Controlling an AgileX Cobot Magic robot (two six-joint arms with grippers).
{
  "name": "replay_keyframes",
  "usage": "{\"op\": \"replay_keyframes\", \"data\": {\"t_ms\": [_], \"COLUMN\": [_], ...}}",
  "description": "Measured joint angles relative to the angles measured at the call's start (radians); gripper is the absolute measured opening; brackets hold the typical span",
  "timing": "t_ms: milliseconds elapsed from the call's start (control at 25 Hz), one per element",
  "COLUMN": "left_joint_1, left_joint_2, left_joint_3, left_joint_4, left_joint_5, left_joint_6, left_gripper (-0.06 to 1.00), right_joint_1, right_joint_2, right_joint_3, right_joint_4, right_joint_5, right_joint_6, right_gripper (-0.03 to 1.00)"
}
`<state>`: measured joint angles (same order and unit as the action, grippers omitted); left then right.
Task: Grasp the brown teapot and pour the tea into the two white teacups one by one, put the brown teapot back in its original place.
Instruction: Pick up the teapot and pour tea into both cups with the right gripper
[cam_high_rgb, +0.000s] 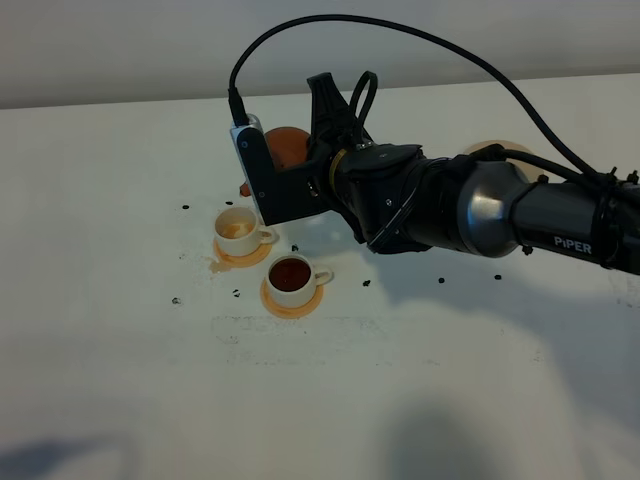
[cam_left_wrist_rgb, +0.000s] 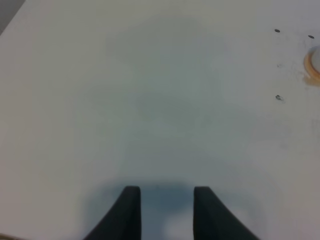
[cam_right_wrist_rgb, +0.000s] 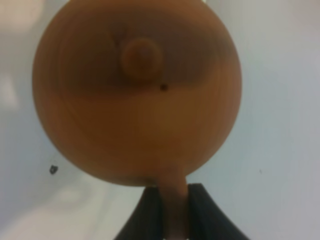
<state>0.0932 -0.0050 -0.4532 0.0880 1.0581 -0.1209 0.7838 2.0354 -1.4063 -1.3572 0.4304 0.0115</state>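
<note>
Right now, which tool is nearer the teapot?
Right. The right tool grips the teapot by its handle; the left tool hangs open over the table, with no teapot in its view.

Bright, even overhead light washes the white table (cam_high_rgb: 120, 400) flat. Soft grey shadows spread under the right claw (cam_right_wrist_rgb: 175, 192) and its arm (cam_high_rgb: 500, 210). Just beyond that claw the teapot (cam_right_wrist_rgb: 135, 95) is blurred, out of focus. Ahead of the left claw (cam_left_wrist_rgb: 166, 190) lies a hazy shadow.
</note>
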Motion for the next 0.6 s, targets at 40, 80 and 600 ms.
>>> {"op": "replay_keyframes", "data": {"t_ms": [40, 80, 600], "left_joint_1": [0.0, 0.0, 0.0], "left_joint_2": [0.0, 0.0, 0.0], "left_joint_3": [0.0, 0.0, 0.0], "left_joint_4": [0.0, 0.0, 0.0], "left_joint_5": [0.0, 0.0, 0.0], "left_joint_6": [0.0, 0.0, 0.0], "left_gripper": [0.25, 0.25, 0.25], "right_joint_1": [-0.001, -0.002, -0.005], "right_joint_2": [0.0, 0.0, 0.0], "right_joint_3": [0.0, 0.0, 0.0], "right_joint_4": [-0.001, -0.002, -0.02], "right_joint_5": [0.0, 0.001, -0.005], "right_joint_6": [0.0, 0.0, -0.041], "right_gripper": [0.09, 0.09, 0.09]}}
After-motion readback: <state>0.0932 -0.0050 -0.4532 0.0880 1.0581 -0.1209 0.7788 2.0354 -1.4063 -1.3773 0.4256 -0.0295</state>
